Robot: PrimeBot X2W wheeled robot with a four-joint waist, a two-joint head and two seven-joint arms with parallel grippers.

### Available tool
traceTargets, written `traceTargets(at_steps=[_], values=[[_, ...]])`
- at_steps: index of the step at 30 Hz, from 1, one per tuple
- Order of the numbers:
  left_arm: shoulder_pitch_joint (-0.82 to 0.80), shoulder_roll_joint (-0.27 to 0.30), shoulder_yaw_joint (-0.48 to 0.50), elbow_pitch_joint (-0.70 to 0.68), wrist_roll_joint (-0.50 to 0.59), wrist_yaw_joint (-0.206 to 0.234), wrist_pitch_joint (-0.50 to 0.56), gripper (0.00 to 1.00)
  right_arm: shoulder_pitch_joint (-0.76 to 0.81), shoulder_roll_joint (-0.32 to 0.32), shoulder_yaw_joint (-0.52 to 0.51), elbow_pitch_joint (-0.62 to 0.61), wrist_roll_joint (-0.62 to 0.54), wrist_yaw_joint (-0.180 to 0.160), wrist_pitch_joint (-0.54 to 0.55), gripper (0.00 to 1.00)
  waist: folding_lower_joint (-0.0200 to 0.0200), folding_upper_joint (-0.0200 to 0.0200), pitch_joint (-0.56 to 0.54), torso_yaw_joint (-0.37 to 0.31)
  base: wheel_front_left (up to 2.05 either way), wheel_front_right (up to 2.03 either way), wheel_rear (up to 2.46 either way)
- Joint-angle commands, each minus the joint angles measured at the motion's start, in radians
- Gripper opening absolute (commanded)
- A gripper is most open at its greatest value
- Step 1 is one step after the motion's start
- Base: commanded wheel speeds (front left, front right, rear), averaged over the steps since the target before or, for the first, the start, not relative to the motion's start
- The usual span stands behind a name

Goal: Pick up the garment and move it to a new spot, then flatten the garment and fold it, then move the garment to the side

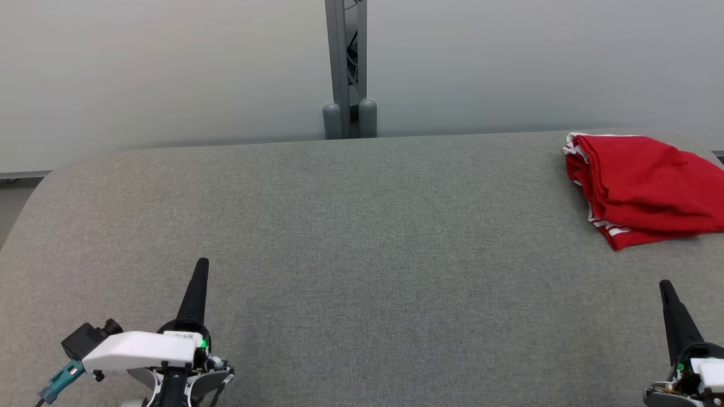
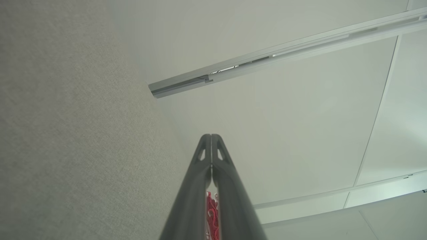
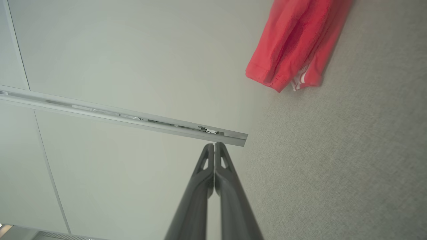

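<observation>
- One red garment (image 1: pixel 642 186), at 2 o'clock.
- Two grippers: left gripper (image 1: pixel 202 264) at 7 o'clock, right gripper (image 1: pixel 665 285) at 5 o'clock.
- One grey table (image 1: pixel 362 237).
- One metal post (image 1: pixel 345 56) at 12 o'clock, with two rounded caps (image 1: pixel 332 120) at its foot.

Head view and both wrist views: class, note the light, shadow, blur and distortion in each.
Head view: soft, even light; folded red garment with white stripes throws a thin shadow on the grey fabric-covered table, whose far edge bows. Left wrist view: left hand blurs toward the bottom edge. Right wrist view: garment soft-focused; wall seam curves.
</observation>
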Motion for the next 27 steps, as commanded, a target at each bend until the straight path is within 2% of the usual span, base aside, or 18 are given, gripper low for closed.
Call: traceTargets(at_steps=[1, 27], values=[[-0.023, 0.004, 0.006, 0.001, -0.024, -0.009, 0.006, 0.00, -0.011, -0.006, -0.008, -0.008, 0.024, 0.000, 0.011, 0.00, 0.0001, 0.0000, 0.000, 0.000, 0.00, 0.00, 0.00], [-0.064, 0.003, 0.022, 0.028, -0.210, -0.037, 0.046, 0.00, -0.027, 0.000, -0.061, -0.005, 0.205, 0.000, 0.074, 0.00, 0.0001, 0.0000, 0.006, -0.008, 0.00, 0.00, 0.00]])
